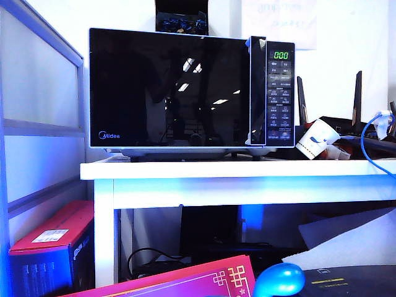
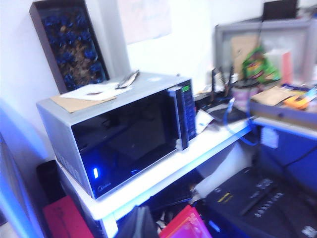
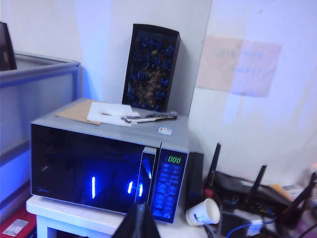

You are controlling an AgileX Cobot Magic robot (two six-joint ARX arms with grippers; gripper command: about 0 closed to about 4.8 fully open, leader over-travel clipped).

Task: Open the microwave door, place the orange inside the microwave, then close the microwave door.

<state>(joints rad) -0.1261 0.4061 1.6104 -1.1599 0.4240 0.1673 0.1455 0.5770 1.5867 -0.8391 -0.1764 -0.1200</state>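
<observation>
The microwave (image 1: pixel 185 93) stands on a white table (image 1: pixel 235 170). Its glossy black door (image 1: pixel 167 86) is closed, and the handle bar (image 1: pixel 257 90) sits beside the button panel with its green display (image 1: pixel 281 55). The orange is out of view in every frame. Neither gripper shows in the exterior view. In the left wrist view my left gripper (image 2: pixel 140 223) is shut and empty, well back from the microwave (image 2: pixel 124 124) and off its door side. In the right wrist view my right gripper (image 3: pixel 140 220) is shut and empty, back from the door (image 3: pixel 89 168) and roughly in line with the handle (image 3: pixel 147 176).
A white paper cup (image 1: pixel 317 139) lies tipped on the table right of the microwave, next to a black router and a blue cable. Below the table are a red box (image 1: pixel 52 247), a pink box (image 1: pixel 204 281) and a shiny blue rounded object (image 1: pixel 278 279). Papers lie on the microwave's top (image 3: pixel 111 114).
</observation>
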